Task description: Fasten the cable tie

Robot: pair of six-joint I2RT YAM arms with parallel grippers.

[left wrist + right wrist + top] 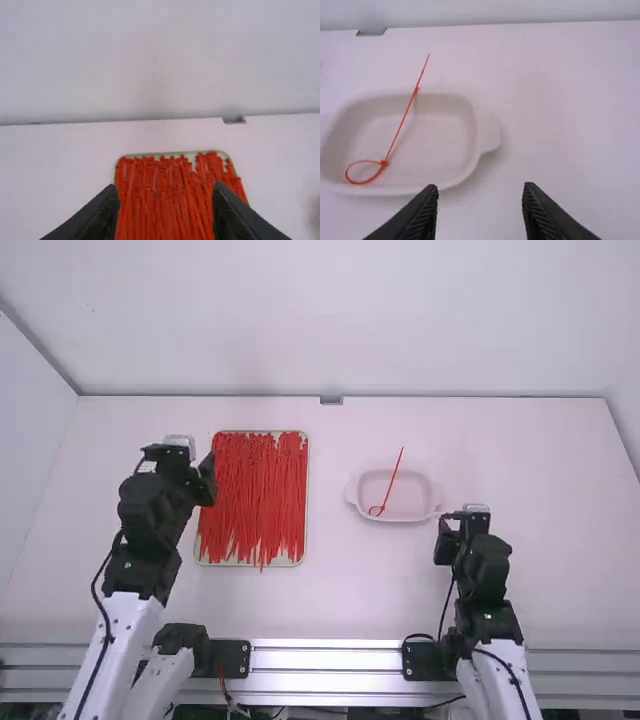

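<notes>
One red cable tie [399, 125] lies looped, long-tailed.

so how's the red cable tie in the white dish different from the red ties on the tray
The red cable tie in the white handled dish is closed into a loop, tail poking over the rim; the red ties on the flat pale tray lie straight, unlooped. The dish holds one; the tray a dense pile. Both share the same red.
</notes>
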